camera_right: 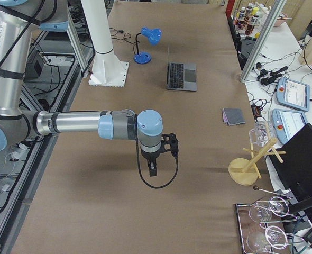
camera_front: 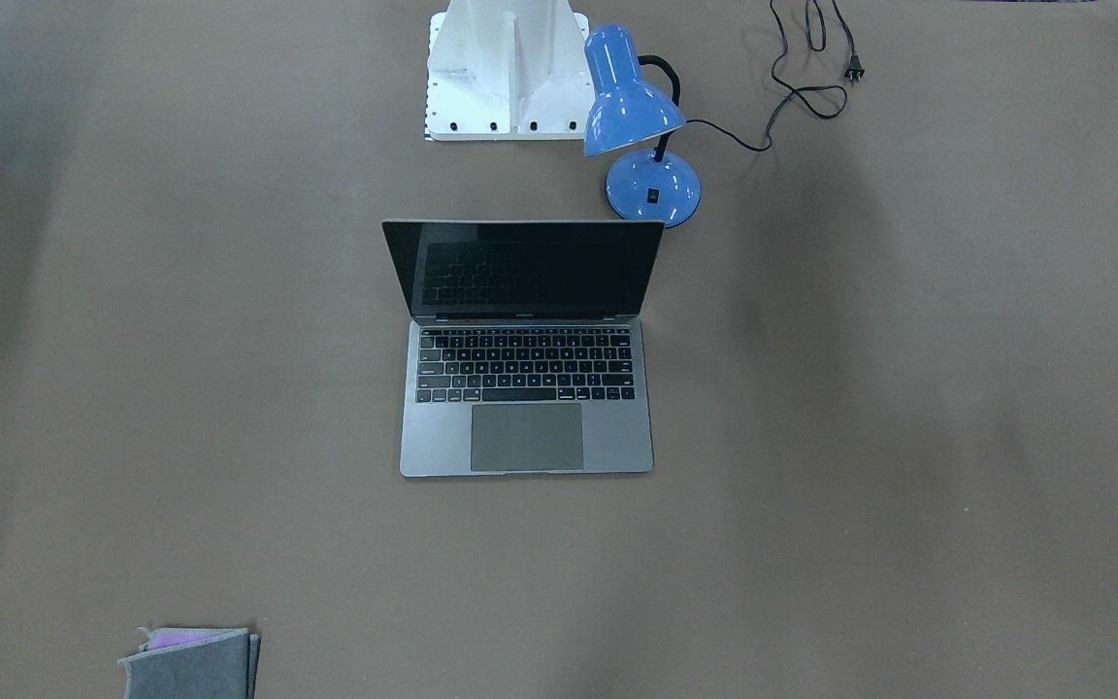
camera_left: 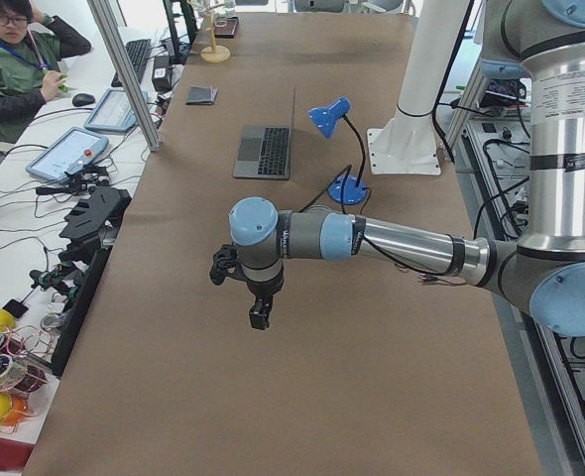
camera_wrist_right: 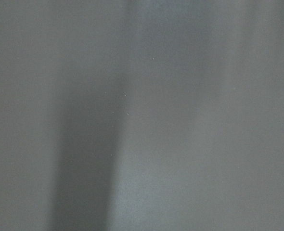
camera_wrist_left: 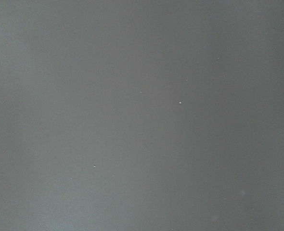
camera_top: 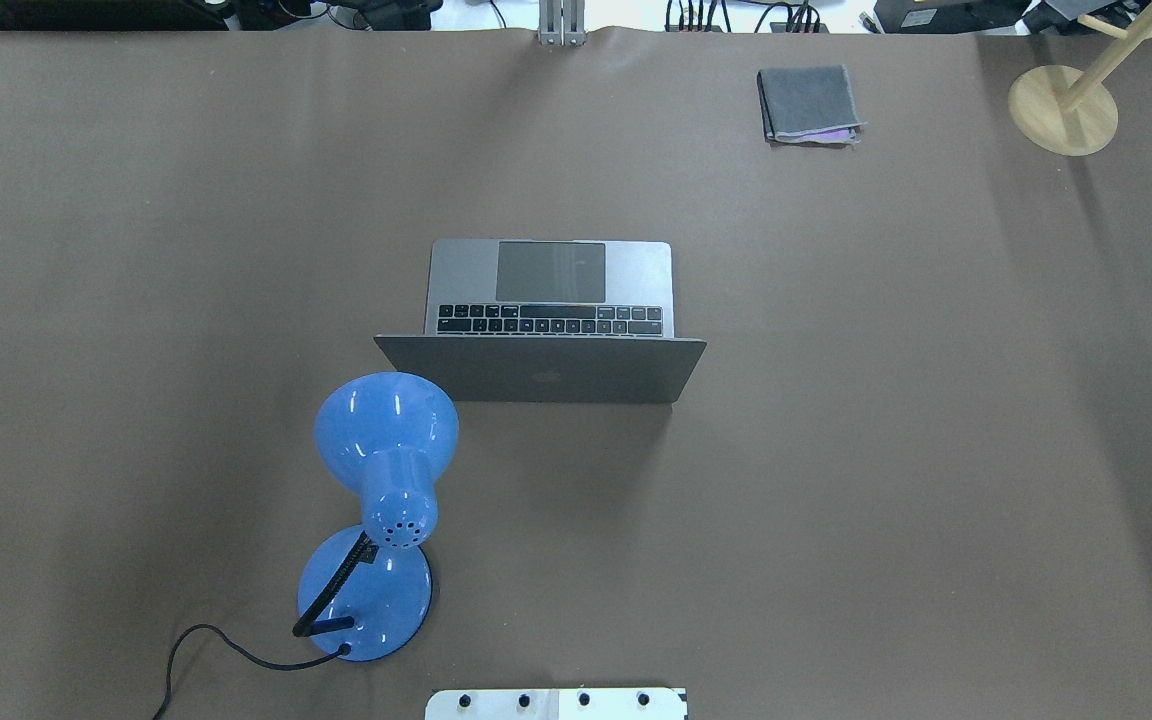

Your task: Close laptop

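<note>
table [camera_front: 908,437] has laptop [camera_front: 526,388] at its middle, lid open and roughly upright, screen dark, lamp [camera_front: 635,107] near the lid's left-arm-side corner, left gripper [camera_left: 260,315] and right gripper [camera_right: 153,170] hang over bare table well apart from laptop, can't tell if either is released or clenched.

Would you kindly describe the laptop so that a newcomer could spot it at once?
Start at the white pedestal on the brown table; a blue desk lamp stands beside it. Just past the lamp sits the laptop: the only grey metal slab, open, with black keys and dark screen.
</note>
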Action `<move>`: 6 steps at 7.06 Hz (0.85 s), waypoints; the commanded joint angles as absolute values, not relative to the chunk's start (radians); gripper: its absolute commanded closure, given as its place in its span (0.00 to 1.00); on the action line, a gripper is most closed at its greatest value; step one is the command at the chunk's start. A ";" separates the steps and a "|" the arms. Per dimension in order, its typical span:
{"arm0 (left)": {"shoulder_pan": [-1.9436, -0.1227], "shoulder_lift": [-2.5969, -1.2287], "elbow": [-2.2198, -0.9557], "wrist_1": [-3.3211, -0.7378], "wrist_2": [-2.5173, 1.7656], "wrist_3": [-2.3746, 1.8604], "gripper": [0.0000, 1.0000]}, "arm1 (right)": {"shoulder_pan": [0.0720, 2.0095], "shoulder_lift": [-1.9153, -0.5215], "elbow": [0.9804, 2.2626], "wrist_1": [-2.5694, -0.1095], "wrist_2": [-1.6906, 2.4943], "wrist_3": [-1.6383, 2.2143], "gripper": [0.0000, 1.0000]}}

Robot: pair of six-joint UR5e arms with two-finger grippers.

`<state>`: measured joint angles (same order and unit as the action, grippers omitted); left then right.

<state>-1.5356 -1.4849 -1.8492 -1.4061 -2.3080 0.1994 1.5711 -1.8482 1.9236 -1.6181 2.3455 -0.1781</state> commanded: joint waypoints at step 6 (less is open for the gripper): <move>-1.531 -1.592 -1.743 -1.790 -2.295 0.174 0.02 | 1.572 -1.766 1.921 -1.433 2.349 -0.098 0.02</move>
